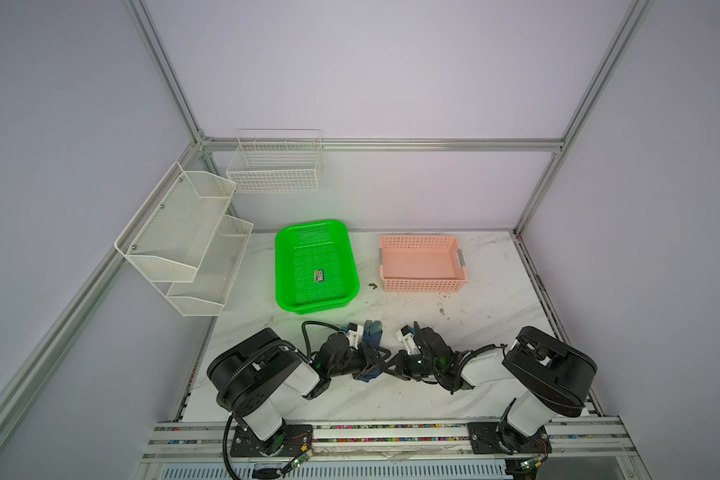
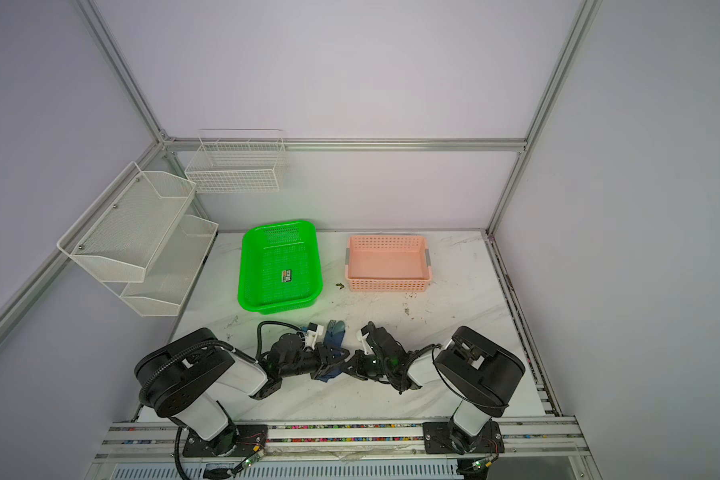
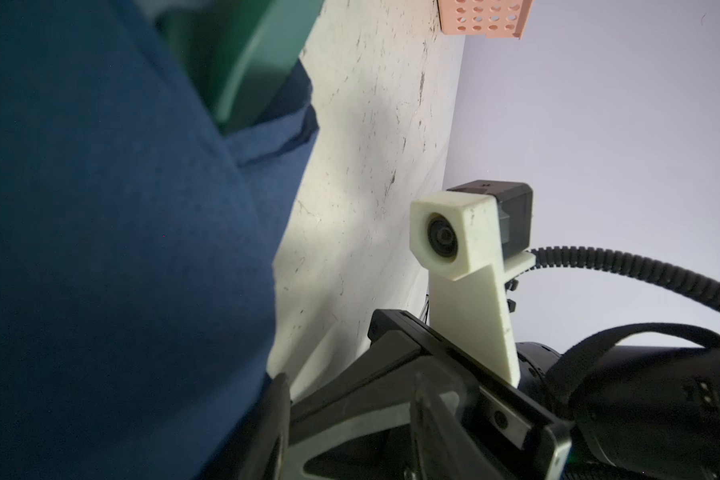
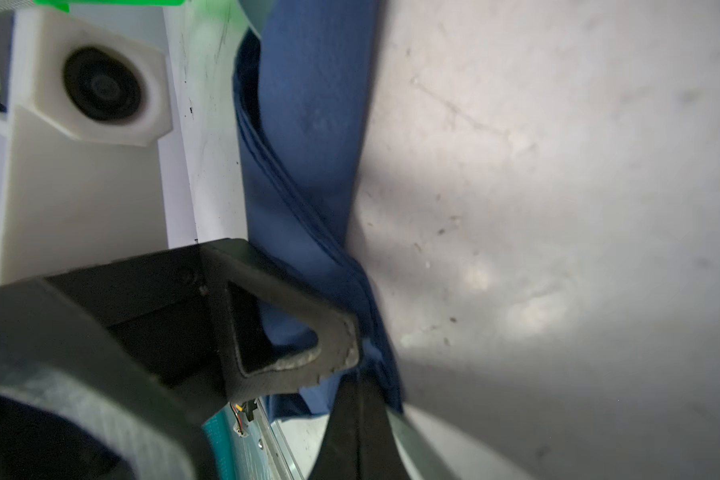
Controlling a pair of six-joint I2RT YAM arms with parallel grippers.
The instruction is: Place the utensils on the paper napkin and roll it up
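The rolling step looks nearly done. The paper napkin point(image 1: 371, 338) is wound into a narrow roll lying on the desk point(image 1: 391, 399) towards its front, between the two arms. The utensils point(image 1: 373, 326) are inside, with only fork tines and a spoon bowl poking out of the far end. The left gripper point(image 1: 376, 360) is above the roll, its jaws part-way open with nothing between them. The right gripper point(image 1: 394, 364) is pinched together on gathered paper at the roll's near end. I judge the next move calls for a last tuck of the loose flap, then a gentle release so the paper does not spring open. Both top views give the layout and the protruding cutlery, but the black fingers hide the contact. In the right wrist view the paper napkin point(image 4: 308, 124) shows layered folds converging into the pinch. The left wrist view shows a loose corner of it and a teal utensil at its end.
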